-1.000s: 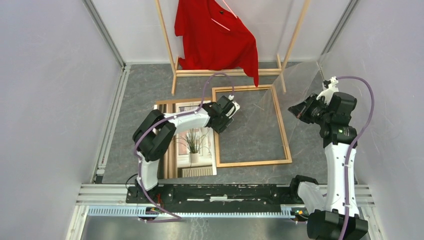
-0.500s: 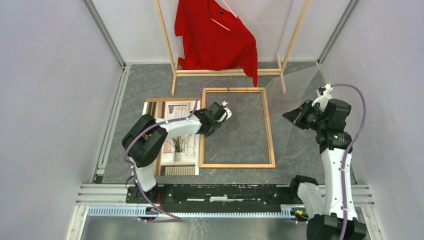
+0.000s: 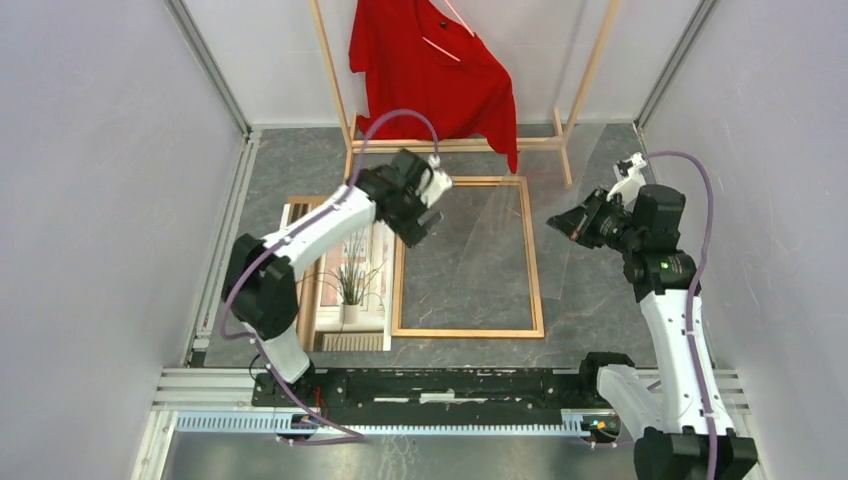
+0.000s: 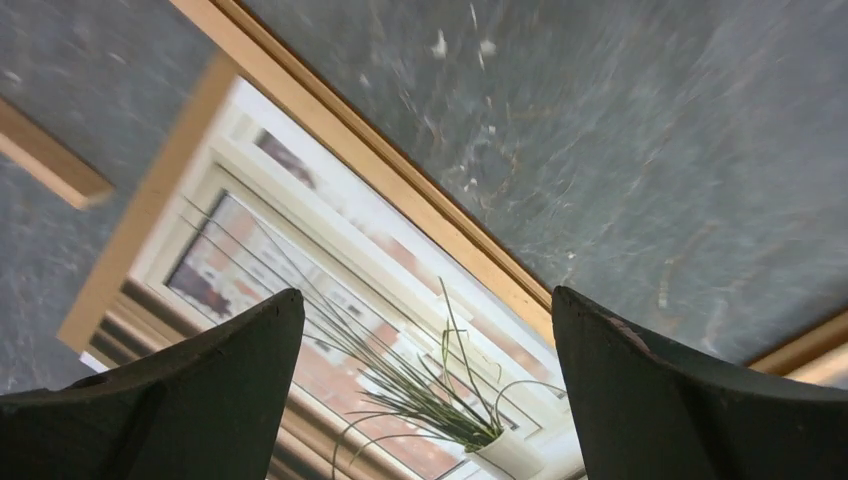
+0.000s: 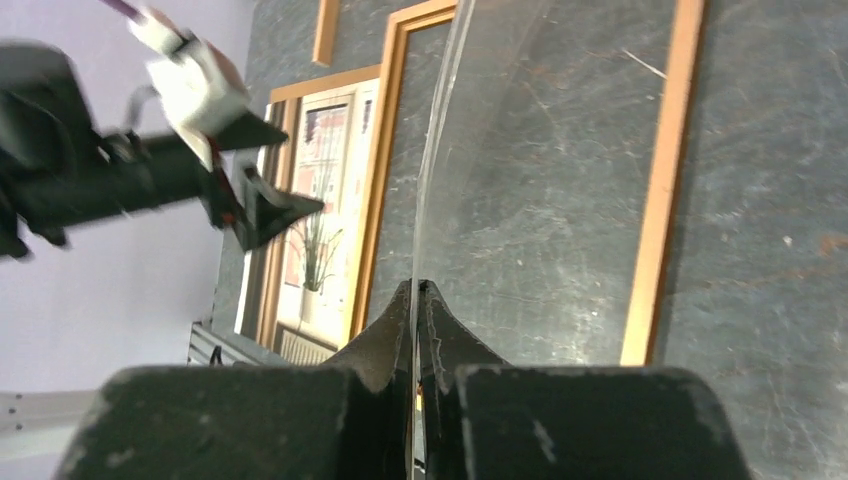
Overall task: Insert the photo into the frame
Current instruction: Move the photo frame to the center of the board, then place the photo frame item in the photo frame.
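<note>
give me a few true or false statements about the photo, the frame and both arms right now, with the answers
1. The photo sits inside the frame. False: it lies flat beside the frame's left rail, and only bare table shows inside the frame.
2. The right gripper has its fingers shut on a clear sheet. True.
3. The left gripper is holding the photo. False: its fingers are wide open and empty, above the photo and the frame's left rail.
4. A red shirt hangs on the wooden rack beyond the frame. True.
</note>
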Robot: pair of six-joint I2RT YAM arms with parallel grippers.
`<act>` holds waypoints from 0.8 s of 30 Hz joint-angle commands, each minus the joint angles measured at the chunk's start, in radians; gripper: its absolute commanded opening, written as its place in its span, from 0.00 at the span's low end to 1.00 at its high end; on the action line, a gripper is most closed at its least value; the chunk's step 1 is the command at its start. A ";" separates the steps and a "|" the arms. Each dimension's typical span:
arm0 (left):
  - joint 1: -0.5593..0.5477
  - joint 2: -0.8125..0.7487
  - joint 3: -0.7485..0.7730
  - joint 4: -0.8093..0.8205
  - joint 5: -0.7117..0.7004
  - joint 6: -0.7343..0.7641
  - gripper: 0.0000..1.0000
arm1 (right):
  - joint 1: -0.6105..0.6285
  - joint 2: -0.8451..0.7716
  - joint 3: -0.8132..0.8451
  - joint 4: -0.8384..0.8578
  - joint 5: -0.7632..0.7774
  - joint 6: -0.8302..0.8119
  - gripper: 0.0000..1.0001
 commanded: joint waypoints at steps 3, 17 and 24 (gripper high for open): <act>0.244 -0.075 0.297 -0.219 0.367 0.024 1.00 | 0.147 0.019 0.169 0.064 0.025 0.057 0.02; 0.618 -0.136 0.175 -0.095 0.288 -0.023 1.00 | 0.438 0.132 0.102 0.406 -0.141 0.224 0.00; 0.691 -0.174 0.072 -0.070 0.295 -0.047 1.00 | 0.547 0.282 0.073 0.367 -0.068 0.097 0.00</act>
